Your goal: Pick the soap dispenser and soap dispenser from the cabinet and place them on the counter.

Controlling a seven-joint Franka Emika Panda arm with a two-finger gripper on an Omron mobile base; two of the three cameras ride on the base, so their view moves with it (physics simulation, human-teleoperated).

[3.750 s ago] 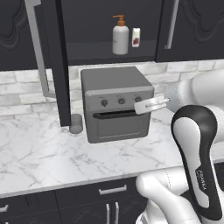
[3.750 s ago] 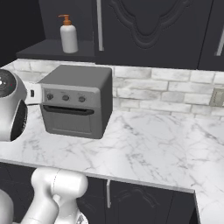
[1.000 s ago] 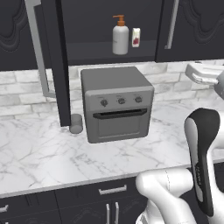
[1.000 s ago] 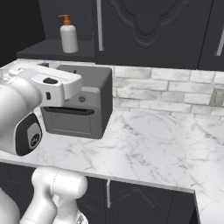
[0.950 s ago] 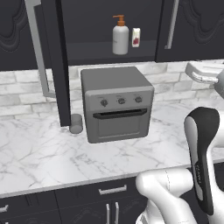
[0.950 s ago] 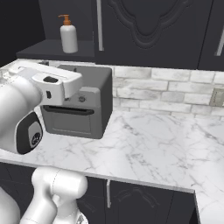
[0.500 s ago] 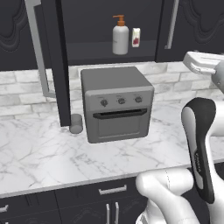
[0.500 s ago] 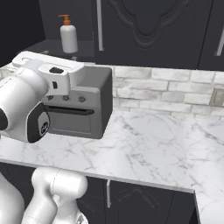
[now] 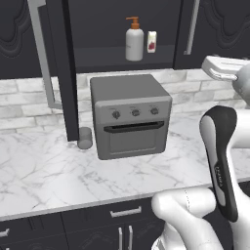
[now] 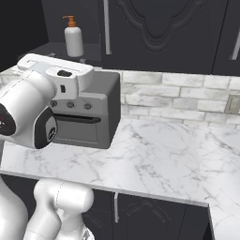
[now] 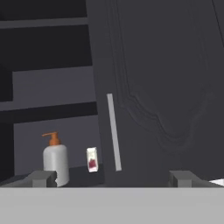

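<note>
Where it stands: soap dispenser (image 9: 134,43), white with an orange pump, upright on the open shelf of the cabinet (image 9: 215,24), just beside a small white carton (image 9: 152,41) with a red mark.
Since earlier: bottle and carton stay put; my hand has swung up from in front of the toaster oven (image 9: 129,114) to the right side of the left base view, level with the shelf's underside.
My pincer: gripper (image 11: 112,179) spread wide, holding nothing, its two tips apart at the bottom of the hand view, well short of the bottle.
Surface: counter (image 9: 44,171) of white marble with grey veins; the grey oven sits on it, a short grey cup (image 9: 85,138) just beside the oven's left side.
Room: pale brick backsplash (image 10: 183,93) behind; black drawer fronts (image 9: 88,224) with silver handles below.
Hand view adds: a closed embossed door with a long silver bar handle (image 11: 114,132) right of the shelf.
Right base view adds: a wall outlet (image 10: 231,104) on the backsplash, far right.
</note>
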